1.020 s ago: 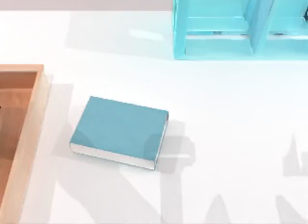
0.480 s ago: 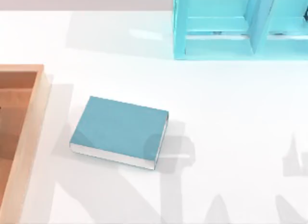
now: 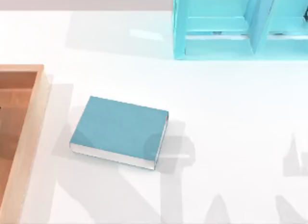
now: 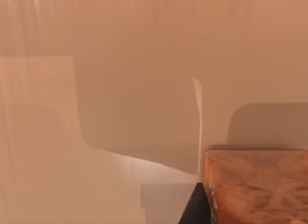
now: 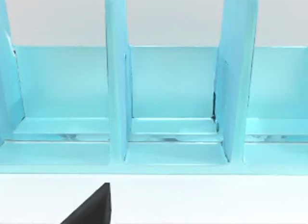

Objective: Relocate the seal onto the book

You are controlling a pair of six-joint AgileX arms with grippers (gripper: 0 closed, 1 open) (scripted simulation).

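A thick teal-blue hardcover book [image 3: 119, 131] with white page edges lies flat on the white table [image 3: 226, 113], left of centre. A wooden tray [image 3: 25, 137] sits at the left edge. Farthest back stands a light cyan shelf unit [image 3: 219, 38]. Neither gripper's opening can be told.

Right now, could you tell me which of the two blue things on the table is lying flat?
The book, darker teal, lies flat; the lighter cyan shelf unit stands upright.
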